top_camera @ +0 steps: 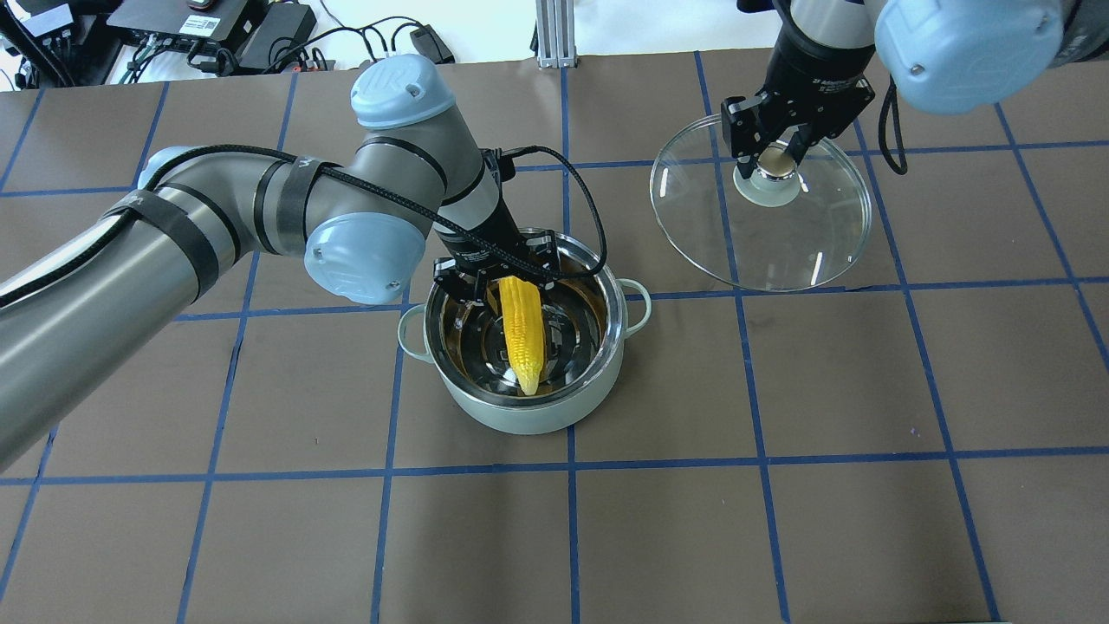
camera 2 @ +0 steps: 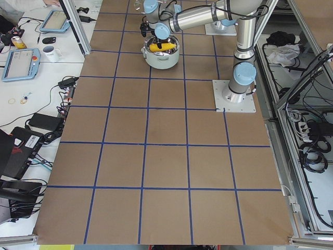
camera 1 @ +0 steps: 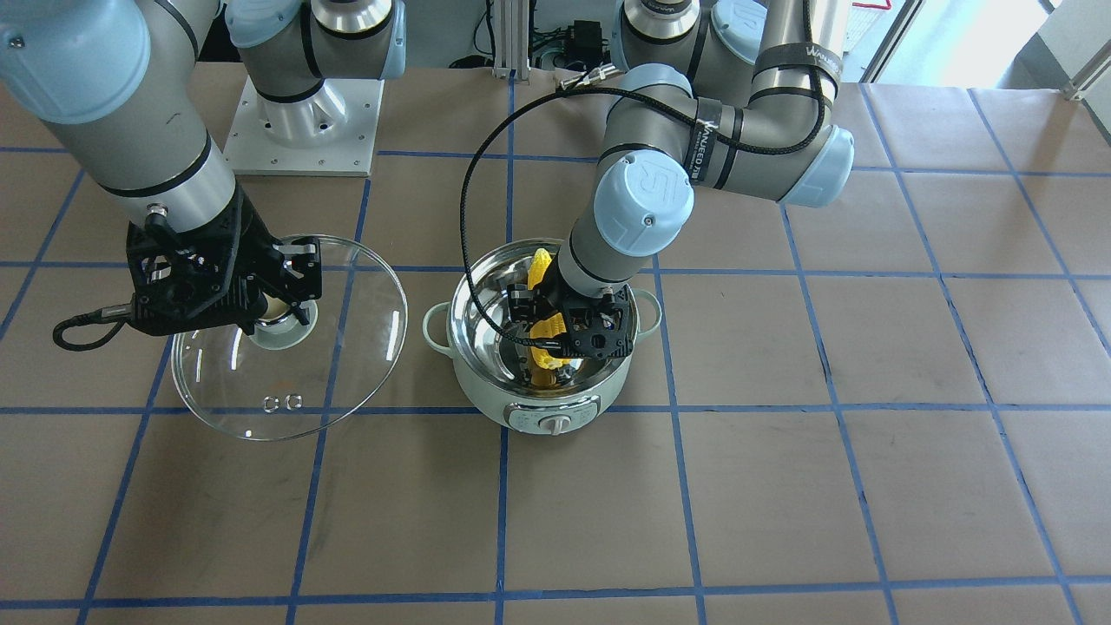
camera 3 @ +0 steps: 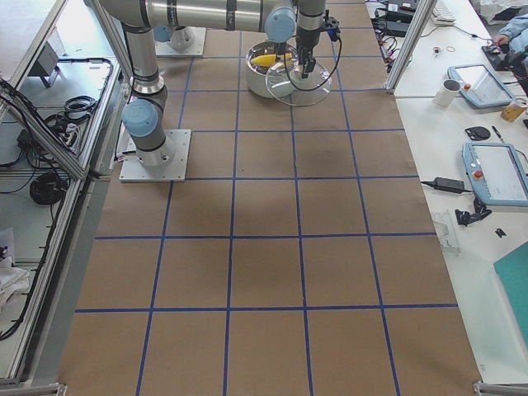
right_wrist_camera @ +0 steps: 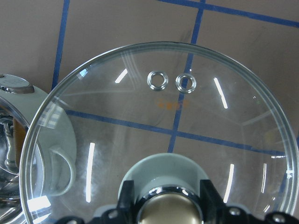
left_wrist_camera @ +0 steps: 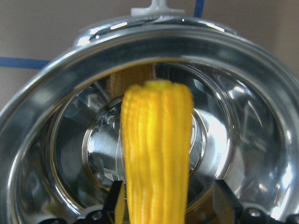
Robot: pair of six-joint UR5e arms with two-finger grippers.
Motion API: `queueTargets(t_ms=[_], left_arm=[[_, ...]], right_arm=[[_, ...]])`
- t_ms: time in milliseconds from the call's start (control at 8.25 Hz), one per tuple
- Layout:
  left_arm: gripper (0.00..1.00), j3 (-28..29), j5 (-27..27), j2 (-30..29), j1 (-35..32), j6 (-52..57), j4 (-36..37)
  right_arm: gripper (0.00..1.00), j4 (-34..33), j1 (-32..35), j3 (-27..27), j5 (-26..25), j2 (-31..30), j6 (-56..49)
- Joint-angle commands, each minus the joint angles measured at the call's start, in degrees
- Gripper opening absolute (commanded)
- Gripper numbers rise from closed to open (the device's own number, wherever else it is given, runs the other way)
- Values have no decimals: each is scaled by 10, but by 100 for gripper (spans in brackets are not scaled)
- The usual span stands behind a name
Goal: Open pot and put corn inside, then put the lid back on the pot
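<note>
Gleaming yellow corn, kernel rows, tapered tip

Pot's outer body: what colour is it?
Pale mint green pot; clearest in the front-facing view.

A yellow corn is seen in a mint-green, steel-lined pot; the brown table is gridded blue.

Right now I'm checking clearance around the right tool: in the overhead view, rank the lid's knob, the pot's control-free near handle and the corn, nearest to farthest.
1. The lid's knob, between the right tool's fingers.
2. The pot's handle, toward the lid.
3. The corn, inside the pot, farthest left.
</note>
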Motion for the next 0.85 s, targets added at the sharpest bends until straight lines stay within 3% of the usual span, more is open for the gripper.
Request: queueTargets(t_ms=[0, 242, 364, 727], left_arm=[[100, 4, 48, 14, 6, 4, -9], [100, 24, 68, 35, 27, 27, -17], [100, 56, 129, 37, 41, 66, -53], [100, 174, 159, 36, 114, 162, -164]], right_arm=[[0, -1, 1, 0, 0, 0, 1], [0, -2, 6, 0, 9, -3, 38], [0, -3, 17, -1, 9, -3, 59], [0, -14, 82, 0, 8, 1, 156]])
